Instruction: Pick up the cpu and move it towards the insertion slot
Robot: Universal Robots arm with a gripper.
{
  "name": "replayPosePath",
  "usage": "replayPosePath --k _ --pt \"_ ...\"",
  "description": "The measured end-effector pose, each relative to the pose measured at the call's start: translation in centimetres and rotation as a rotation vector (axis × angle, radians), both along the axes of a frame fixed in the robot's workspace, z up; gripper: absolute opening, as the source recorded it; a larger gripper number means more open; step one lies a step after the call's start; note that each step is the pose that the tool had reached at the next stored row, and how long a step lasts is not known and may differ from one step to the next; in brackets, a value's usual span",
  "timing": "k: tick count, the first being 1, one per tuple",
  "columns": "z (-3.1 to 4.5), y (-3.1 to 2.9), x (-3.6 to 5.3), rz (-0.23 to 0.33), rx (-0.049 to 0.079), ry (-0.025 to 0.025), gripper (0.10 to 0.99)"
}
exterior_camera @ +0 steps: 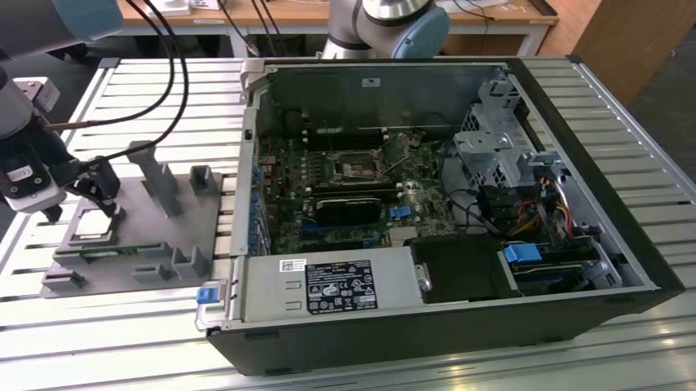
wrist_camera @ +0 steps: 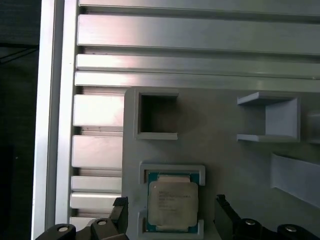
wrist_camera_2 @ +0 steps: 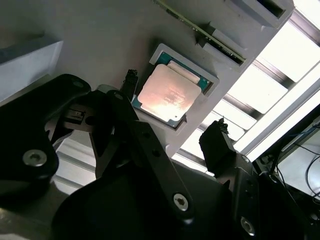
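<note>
Gripper fingers are spread wide, one each side of the cpu, holding nothing (gaps at both tips). Cpu sits flat in its recess on the grey fixture, faint print on its lid. Insertion slot is inside the open computer case, well apart, toward the exterior view's right. White printed label on the power supply.

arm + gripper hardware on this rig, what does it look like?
The gripper is black, and its two linkage fingers have silver screw heads at the pivots and taper to narrow tips. In the exterior view the wrist housing is white and grey, the arm is grey with a pale blue joint cap, and black cables run to the wrist.
</note>
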State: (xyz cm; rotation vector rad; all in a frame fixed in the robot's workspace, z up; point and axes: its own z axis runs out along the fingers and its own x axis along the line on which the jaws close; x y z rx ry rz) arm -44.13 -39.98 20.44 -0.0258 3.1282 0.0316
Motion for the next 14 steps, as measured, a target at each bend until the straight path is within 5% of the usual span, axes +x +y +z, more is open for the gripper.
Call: replayPosePath --k 14 --pt "-1.52 -0.01 0.32 -0.027 0.0 0.0 0.776"
